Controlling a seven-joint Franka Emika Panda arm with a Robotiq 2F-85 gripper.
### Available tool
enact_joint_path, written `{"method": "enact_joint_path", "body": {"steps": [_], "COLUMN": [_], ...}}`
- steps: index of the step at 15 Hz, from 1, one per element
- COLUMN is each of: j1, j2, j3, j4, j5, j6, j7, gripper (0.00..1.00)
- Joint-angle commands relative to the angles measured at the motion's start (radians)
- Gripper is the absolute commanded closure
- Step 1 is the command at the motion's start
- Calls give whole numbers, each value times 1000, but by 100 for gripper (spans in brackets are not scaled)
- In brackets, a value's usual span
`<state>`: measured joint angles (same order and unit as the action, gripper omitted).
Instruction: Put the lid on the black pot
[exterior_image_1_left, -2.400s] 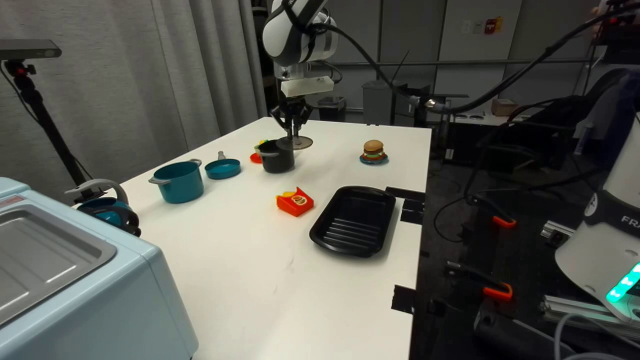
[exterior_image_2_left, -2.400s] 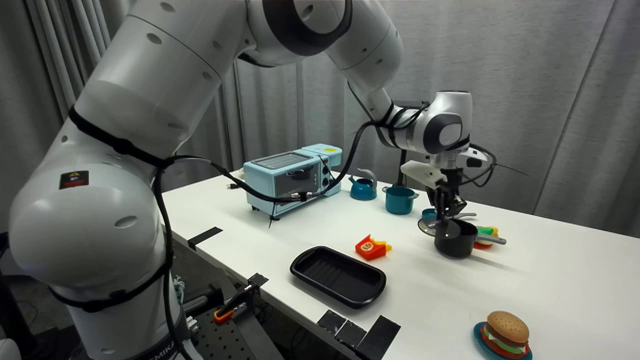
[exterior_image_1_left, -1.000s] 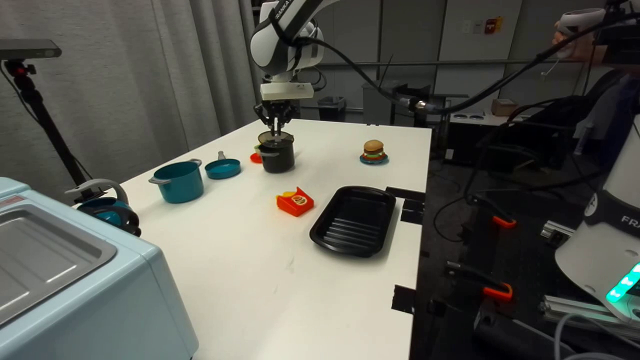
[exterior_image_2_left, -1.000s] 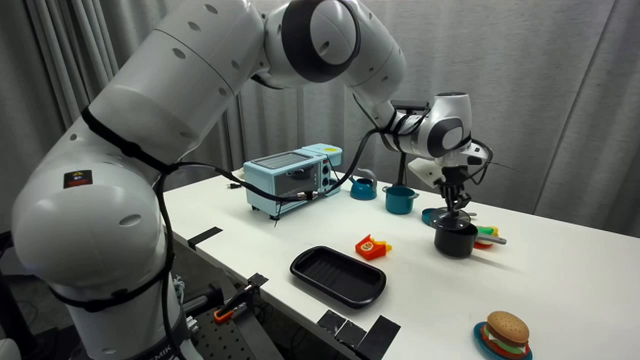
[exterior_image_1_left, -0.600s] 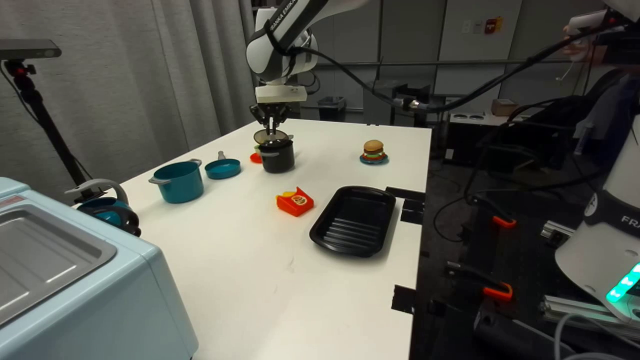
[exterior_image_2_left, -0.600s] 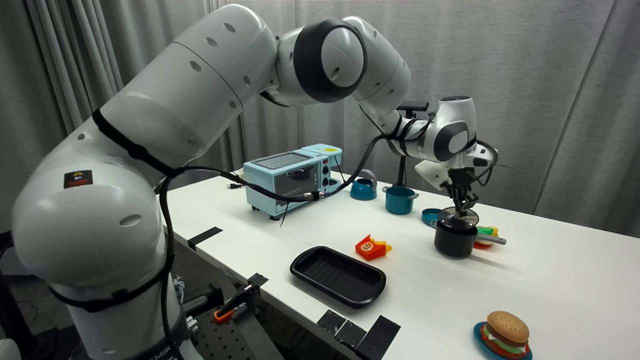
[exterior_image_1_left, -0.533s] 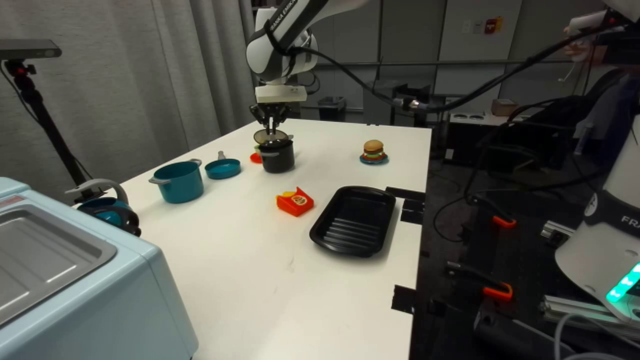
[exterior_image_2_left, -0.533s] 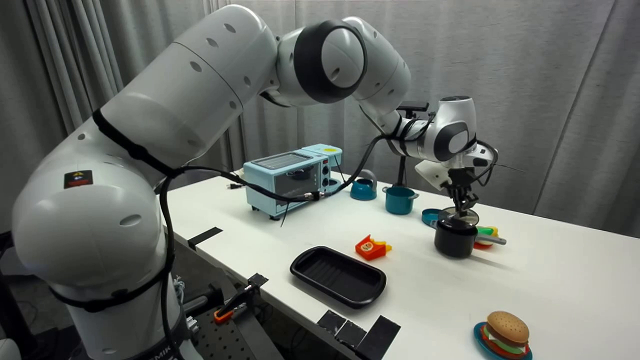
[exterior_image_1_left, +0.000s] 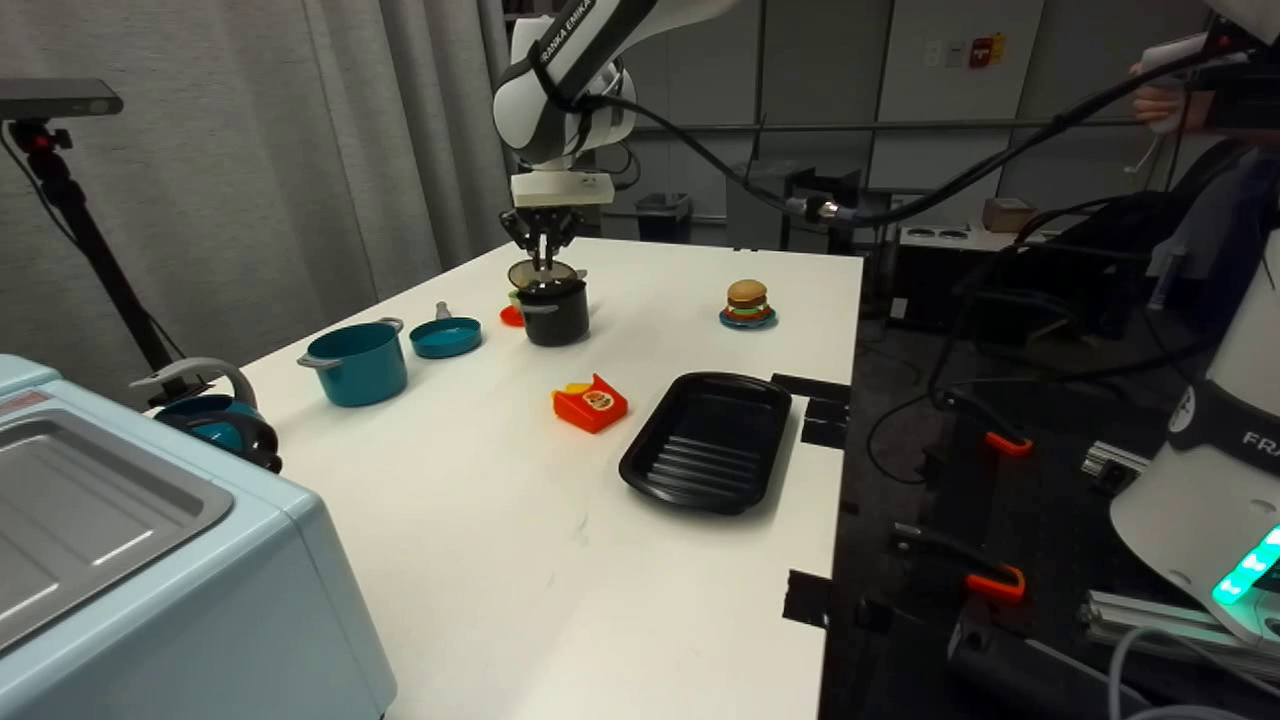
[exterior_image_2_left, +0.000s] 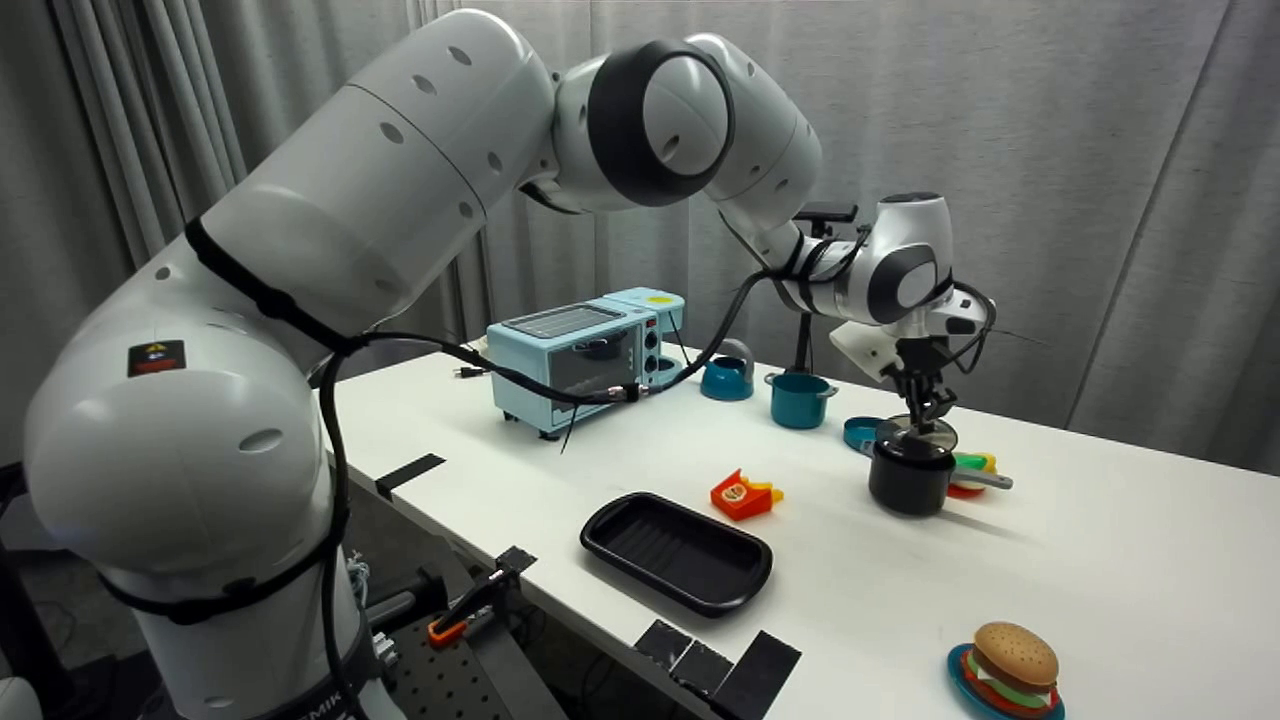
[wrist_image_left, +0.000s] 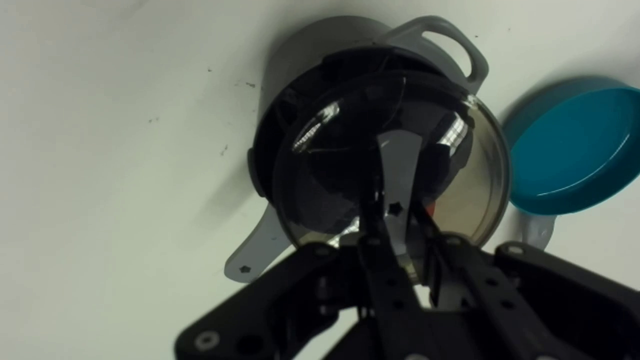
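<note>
A dark-rimmed, round clear lid (wrist_image_left: 342, 175) is held over the small round black pot (exterior_image_2_left: 905, 490); whether their rims touch, I cannot tell. In the wrist view it is off-centre toward the shallow round teal pan (wrist_image_left: 575, 145), its flat grey handle (wrist_image_left: 400, 165) running lengthwise nearly up and down, clamped in the black pincer (wrist_image_left: 395, 217). The pot's long grey handle (wrist_image_left: 257, 250) points lower left there, above the white counter (wrist_image_left: 125, 150).

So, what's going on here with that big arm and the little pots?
A robot arm is gripping a see-through lid by its grey handle with its tool. The lid is over the black pot but off-centre: in the wrist view, part of the pot is uncovered. So it isn't properly on yet; whether it touches the pot, I can't tell.
</note>
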<state>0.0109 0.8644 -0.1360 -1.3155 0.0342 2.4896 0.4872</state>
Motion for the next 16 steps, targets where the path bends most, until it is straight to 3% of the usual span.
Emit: {"method": "enact_joint_path", "body": {"steps": [1,2,3,10,16], "j1": [9,9,9,6,8], "j2": [3,2,2,1,-4], "j3": [-15,-15,-16,-11,-15], "j4": [4,4,4,5,6], "j5": [6,6,5,7,-3], "j6": [3,1,1,-4,-46], "j7": [-3,-2,-2,-11,-22], "gripper": [68,55,52,1,0]}}
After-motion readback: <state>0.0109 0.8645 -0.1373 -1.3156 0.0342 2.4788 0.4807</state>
